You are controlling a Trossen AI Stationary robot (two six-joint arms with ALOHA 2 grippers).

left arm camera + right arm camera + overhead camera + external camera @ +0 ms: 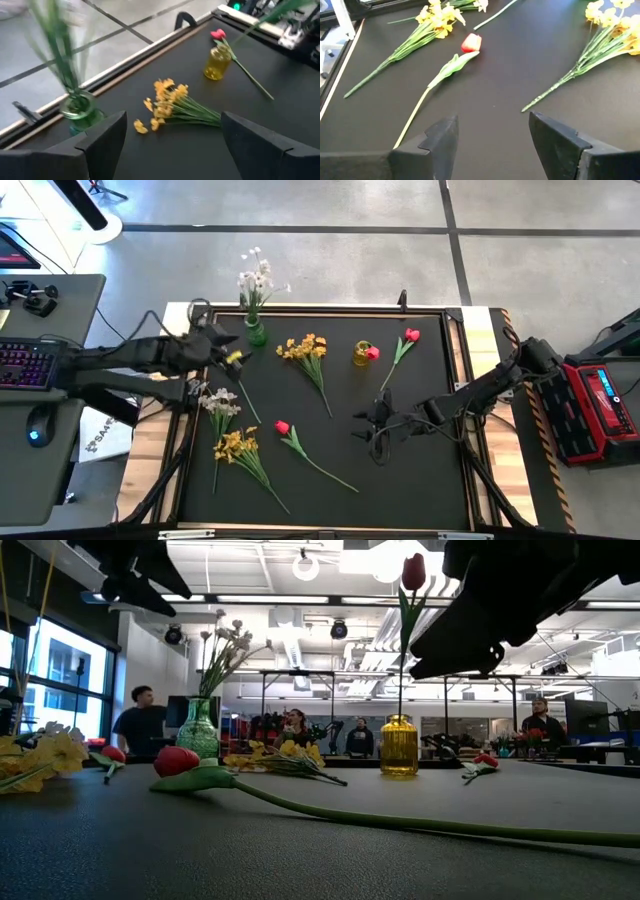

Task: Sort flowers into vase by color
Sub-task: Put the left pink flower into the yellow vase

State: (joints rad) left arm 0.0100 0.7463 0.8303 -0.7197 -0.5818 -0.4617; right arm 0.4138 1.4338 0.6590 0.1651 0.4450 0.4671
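red tulips (pixel 178 760): 3 (one vased) | yellow bunches (pixel 305 350): 2 | both claws spread, left claw (pixel 232 356), right claw (pixel 366 423)

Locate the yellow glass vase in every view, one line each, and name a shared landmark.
High view: yellow vase at the mat's far edge, centre-right.
Low view: centre, far across the table, holding a red tulip.
Left wrist view: upper right.
Right wrist view: not in it.
Shared landmark: the yellow daffodil bunch beside it, seen in all four.
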